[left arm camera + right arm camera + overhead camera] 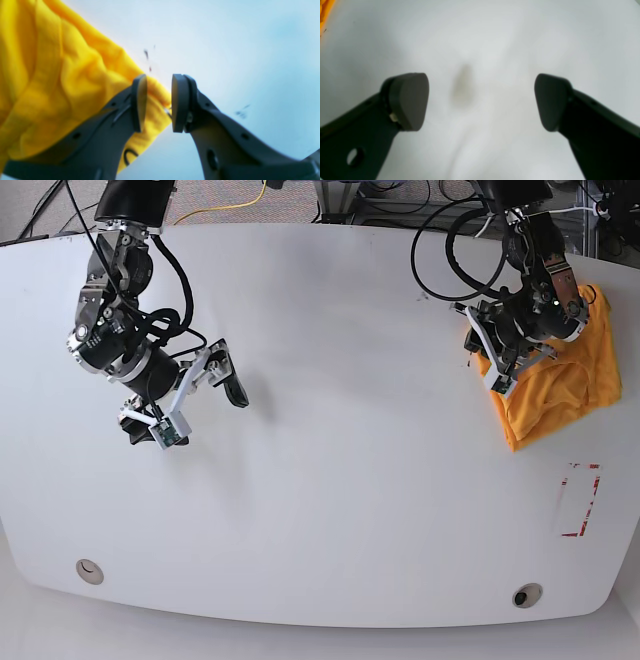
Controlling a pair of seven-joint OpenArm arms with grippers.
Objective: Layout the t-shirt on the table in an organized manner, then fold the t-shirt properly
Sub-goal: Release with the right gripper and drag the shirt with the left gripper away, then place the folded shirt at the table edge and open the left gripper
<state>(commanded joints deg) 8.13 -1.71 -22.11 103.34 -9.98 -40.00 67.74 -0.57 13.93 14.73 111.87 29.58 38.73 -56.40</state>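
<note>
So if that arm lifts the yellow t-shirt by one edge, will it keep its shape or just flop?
Probably flop: the t-shirt lies bunched in soft folds, so it should drape. It looks thin, likely light. On the glossy table it may slide when pushed.

I can read no text, label, brand or number in any view. On the t-shirt [62, 82] I see only a curl of black script [130, 156] near its lower edge in the left wrist view, too partial to make out. The red-marked rectangle [578, 500] on the table [340, 510] carries no lettering.
</note>
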